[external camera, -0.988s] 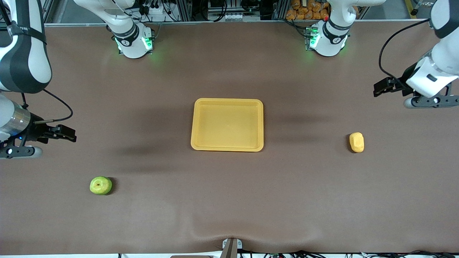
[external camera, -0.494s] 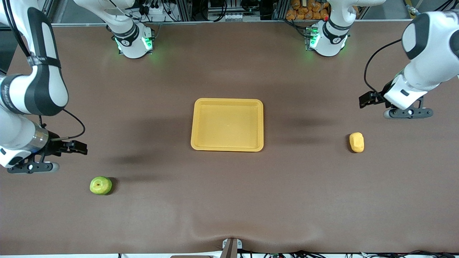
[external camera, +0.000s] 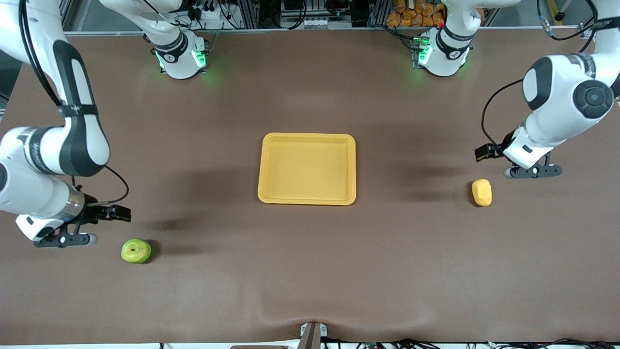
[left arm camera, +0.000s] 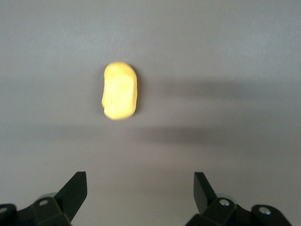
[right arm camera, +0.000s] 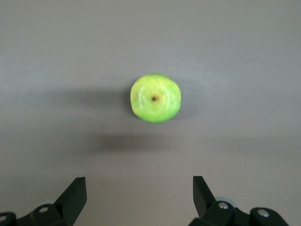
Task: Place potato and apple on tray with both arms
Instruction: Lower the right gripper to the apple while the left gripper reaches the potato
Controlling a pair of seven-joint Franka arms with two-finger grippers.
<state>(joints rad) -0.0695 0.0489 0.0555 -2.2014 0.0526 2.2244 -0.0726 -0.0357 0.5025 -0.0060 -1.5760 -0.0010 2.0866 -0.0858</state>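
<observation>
Nothing has been placed yet, so the whole job is still ahead, judging by where the two pieces lie. Starting at the right arm's end of the bench, the right gripper (external camera: 63, 237) hangs over the brown table (external camera: 310, 271) just beside the apple (external camera: 136, 251), toward that short edge, not touching it; its wrist view shows the fingers (right arm camera: 75, 195) spread wide with nothing between them and the apple (right arm camera: 155, 98) sitting alone on the cloth, stem dimple up. The apple rests near the corner formed by the right arm's end and the long edge nearest the front camera, well apart from the tray. In the middle of the bench lies the tray (external camera: 307, 137), flat and empty: only its bare yellow floor shows inside the raised rim. Toward the left arm's end, the potato (external camera: 482, 192) lies on the cloth about level with the tray's nearer rim, well apart from it. The left gripper (external camera: 532, 170) is in the air just beside the potato, toward the left arm's end of the bench, clear of it; its wrist view shows its fingers (left arm camera: 73, 193) wide apart and empty, with the potato (left arm camera: 120, 91) ahead of them. What remains, I judge, is for each arm to close in on its piece, grasp it, carry it to the tray and release it.
</observation>
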